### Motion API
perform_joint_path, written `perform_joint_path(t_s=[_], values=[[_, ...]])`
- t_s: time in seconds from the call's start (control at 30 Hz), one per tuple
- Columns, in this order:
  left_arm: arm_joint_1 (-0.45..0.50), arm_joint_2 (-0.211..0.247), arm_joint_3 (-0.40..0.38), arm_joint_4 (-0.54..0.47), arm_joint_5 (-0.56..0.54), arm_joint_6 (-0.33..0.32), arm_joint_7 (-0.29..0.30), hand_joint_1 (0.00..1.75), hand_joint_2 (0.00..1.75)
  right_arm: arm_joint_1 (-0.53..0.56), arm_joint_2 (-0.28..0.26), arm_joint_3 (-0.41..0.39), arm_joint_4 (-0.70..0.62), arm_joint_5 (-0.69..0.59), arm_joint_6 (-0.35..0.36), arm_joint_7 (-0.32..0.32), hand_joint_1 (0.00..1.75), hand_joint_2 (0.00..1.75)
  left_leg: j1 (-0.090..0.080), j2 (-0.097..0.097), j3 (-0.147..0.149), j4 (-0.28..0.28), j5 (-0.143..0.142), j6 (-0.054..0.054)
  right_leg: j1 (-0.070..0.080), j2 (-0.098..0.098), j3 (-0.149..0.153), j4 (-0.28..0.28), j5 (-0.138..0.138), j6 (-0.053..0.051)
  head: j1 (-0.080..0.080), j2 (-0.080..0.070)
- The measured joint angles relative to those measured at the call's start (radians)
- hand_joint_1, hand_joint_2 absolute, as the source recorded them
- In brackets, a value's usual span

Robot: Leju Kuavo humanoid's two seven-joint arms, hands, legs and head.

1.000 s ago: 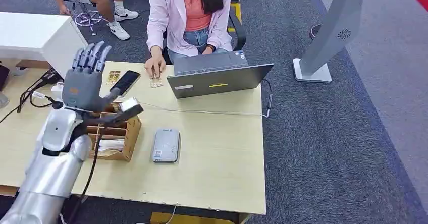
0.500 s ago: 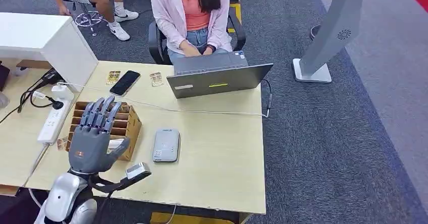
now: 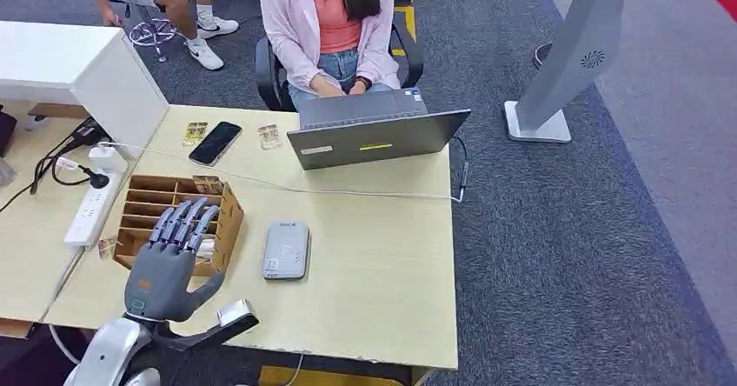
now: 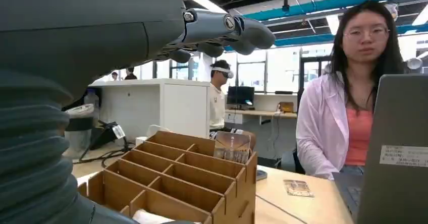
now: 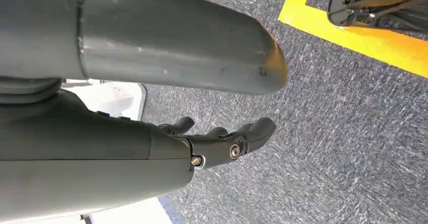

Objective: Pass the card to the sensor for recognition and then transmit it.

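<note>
Table: we find a pale wooden desk (image 3: pixel 374 299), with a person in a pink jacket (image 3: pixel 326 21) seated at its far side behind an open grey laptop (image 3: pixel 374 134).
Card rack: a light plywood box with open slots (image 3: pixel 178 208) stands at the near left of the desk; the left wrist view shows its compartments (image 4: pixel 176 176) plainly.
Left hand: the grey many-fingered left hand (image 3: pixel 167 260) hovers over the near end of the rack, fingers spread and straight, holding nothing.
Right hand: the dark right hand (image 5: pixel 222 138) hangs over grey carpet, fingers open and extended with nothing in them.
Sensor: a flat grey rounded-rectangle reader (image 3: pixel 286 249) lies just right of the rack, apart from it.
Card: a small brownish printed card (image 4: pixel 232 147) stands upright in the rack's far corner slot (image 3: pixel 209 184), its top edge proud of the wood.
Handling: we judge the card light, thin, stiff and smooth, so liable to slip. We advise a pinch on the exposed top edge, across both faces, then a straight lift.
</note>
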Motion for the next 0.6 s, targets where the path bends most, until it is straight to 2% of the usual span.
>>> perform_joint_path(t_s=[0.1, 0.4, 0.6], values=[[0.000, 0.002, 0.000, 0.001, 0.001, -0.005, 0.002, 0.00, 1.75, 0.000, 0.000, 0.000, 0.000, 0.000, 0.000, 0.000, 0.00, 0.00, 0.000, 0.000, 0.000, 0.000, 0.000, 0.000, 0.000, 0.000, 0.000, 0.000, 0.000, 0.000, 0.000, 0.000], [-0.014, 0.004, 0.000, 0.048, 0.016, -0.101, 0.038, 0.00, 1.75, 0.000, 0.000, 0.000, 0.000, 0.005, 0.003, 0.001, 0.00, 0.00, 0.000, 0.000, 0.000, 0.000, 0.000, 0.000, 0.000, 0.000, 0.000, 0.000, 0.000, 0.000, 0.000, 0.000], [-0.023, 0.010, 0.000, 0.077, 0.017, -0.120, 0.069, 0.00, 1.75, 0.000, 0.000, 0.000, 0.000, 0.013, 0.006, 0.001, 0.00, 0.00, 0.000, 0.000, 0.000, 0.000, 0.000, 0.000, 0.000, 0.000, 0.000, 0.000, 0.000, 0.000, 0.000, 0.000]])
